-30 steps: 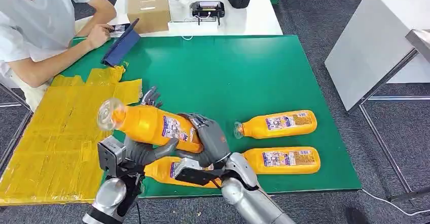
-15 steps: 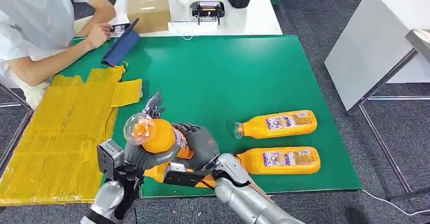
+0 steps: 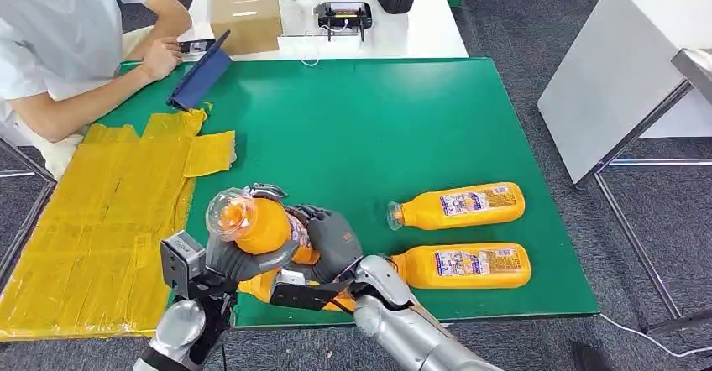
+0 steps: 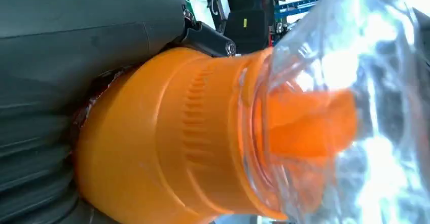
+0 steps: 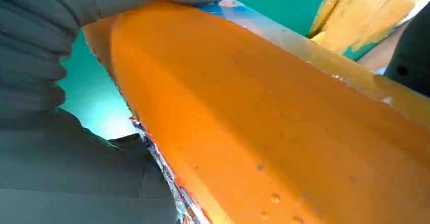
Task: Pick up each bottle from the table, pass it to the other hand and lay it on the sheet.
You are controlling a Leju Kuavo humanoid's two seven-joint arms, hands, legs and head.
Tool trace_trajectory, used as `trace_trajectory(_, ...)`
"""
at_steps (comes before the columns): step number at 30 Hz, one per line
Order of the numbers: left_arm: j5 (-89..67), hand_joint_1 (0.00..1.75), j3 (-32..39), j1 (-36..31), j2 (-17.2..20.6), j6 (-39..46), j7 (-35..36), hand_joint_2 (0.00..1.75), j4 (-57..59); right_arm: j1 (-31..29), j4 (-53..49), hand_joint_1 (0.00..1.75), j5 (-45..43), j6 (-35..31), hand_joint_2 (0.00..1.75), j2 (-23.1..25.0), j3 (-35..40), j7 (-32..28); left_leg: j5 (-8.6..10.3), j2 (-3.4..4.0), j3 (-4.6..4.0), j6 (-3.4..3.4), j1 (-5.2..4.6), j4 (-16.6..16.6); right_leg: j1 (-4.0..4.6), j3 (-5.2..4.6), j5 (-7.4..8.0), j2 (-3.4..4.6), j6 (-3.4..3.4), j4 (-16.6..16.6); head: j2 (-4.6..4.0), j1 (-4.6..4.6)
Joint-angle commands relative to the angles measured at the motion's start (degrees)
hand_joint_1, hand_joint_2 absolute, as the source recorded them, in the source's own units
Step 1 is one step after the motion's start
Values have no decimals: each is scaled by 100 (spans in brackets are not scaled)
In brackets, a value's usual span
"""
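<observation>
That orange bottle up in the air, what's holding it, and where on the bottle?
Both hands hold the orange bottle: the left hand grips it near the neck, below the clear cap, and the right hand grips the labelled body.

Bright even overhead light, soft shadows, blurred close wrist views.

Yellow sheet (image 3: 92,220) open leftward; person's arm (image 3: 92,94) beyond.
</observation>
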Motion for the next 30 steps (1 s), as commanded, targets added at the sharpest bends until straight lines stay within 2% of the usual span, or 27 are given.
trace_trajectory(1, -93, 175, -297, -522, -85, 84, -12, 175, 310, 193, 130, 175, 87, 8, 175, -68, 498, -81, -7, -29, 18, -7, 9, 0, 5, 28, -13, -5, -7, -4, 0, 0)
trace_trajectory(6, -136, 175, -297, -522, -97, 142, -14, 175, 326, 228, 21, 175, 41, -18, 175, -83, 461, -83, -18, -37, 34, -11, 14, 5, 7, 48, -24, 1, -12, -3, 0, 0)
trace_trajectory(7, -357, 175, -235, -545, -90, 493, -92, 175, 307, 369, -414, 0, -164, -285, 175, -141, 295, -161, -6, -27, 17, -6, 9, -1, 6, 27, -11, -5, -7, -6, 0, 0)
trace_trajectory(8, -635, 175, -71, -640, -84, 971, -211, 175, 207, 461, -717, 0, -409, -305, 175, -190, 97, -102, -14, -36, 28, -9, 12, 3, 7, 42, -20, -2, -11, -3, 0, 0)
trace_trajectory(9, -746, 175, -59, -673, -70, 1079, -228, 175, 195, 479, -768, 0, -457, -308, 175, -199, 59, -95, -15, -33, 30, -9, 12, 2, 6, 42, -20, 1, -11, -3, 0, 0)
trace_trajectory(12, -2155, 175, 129, -977, 58, 2233, -45, 175, 119, 702, -1524, 0, -659, -397, 175, -390, -199, -72, -19, -34, 26, -10, 14, 10, 8, 41, -24, 5, -12, 3, 0, 0)
trace_trajectory(13, -2152, 175, 178, -1016, 83, 2191, 10, 175, 88, 746, -1675, 0, -670, -358, 175, -438, -231, -34, -6, -27, 5, -6, 11, 7, 8, 17, -10, -2, -8, 2, 0, 2)
trace_trajectory(15, -2152, 175, 178, -1016, 83, 2191, 10, 175, 88, 746, -1675, 0, -670, -358, 175, -438, -231, -34, -17, -40, 24, -11, 12, 13, 6, 38, -24, 2, -14, 10, 0, 2)
trace_trajectory(19, -2151, 175, 157, -975, 56, 2196, 7, 175, 108, 760, -1656, 0, -674, -339, 175, -431, -218, -36, -19, -20, 33, -9, 10, 6, 4, 47, -18, 23, -11, 1, 0, 2)
trace_trajectory(21, -2151, 175, 157, -975, 56, 2196, 7, 175, 108, 760, -1656, 0, -674, -339, 175, -431, -218, -36, -4, -14, 8, -4, 4, 0, 2, 19, -4, 7, -4, -2, 0, 2)
trace_trajectory(22, -2512, 175, 180, -997, 66, 2460, 23, 175, 155, 786, -1684, 0, -701, -393, 175, -412, -272, -49, -14, -20, 22, -7, 9, 5, 4, 35, -14, 14, -8, 0, 0, 2)
trace_trajectory(23, -3376, 175, 280, -1083, 72, 3024, 286, 175, 223, 886, -1925, 0, -703, -559, 175, -438, -390, -70, -8, -14, 14, -5, 6, 1, 2, 24, -7, 11, -6, -1, 0, 2)
trace_trajectory(25, -4801, 175, 482, -1250, 219, 3252, 990, 175, 346, 1102, -2582, 0, -367, -736, 175, -607, -489, 132, -8, -22, 11, -7, 7, 3, 4, 25, -10, 5, -8, 1, 0, 2)
trace_trajectory(27, -6298, 175, 729, -1358, 354, 3187, 1594, 175, 336, 1494, -3682, 0, 69, -704, 175, -856, -512, 229, -7, -23, 8, -7, 7, 5, 4, 19, -10, 2, -8, 4, 0, 2)
trace_trajectory(30, -7688, 175, 847, -1623, 421, 3080, 2077, 175, 551, 1791, -4537, 0, 516, -696, 175, -1065, -443, 337, -15, -28, 18, -10, 9, 9, 4, 31, -19, 7, -11, 8, 0, 0)
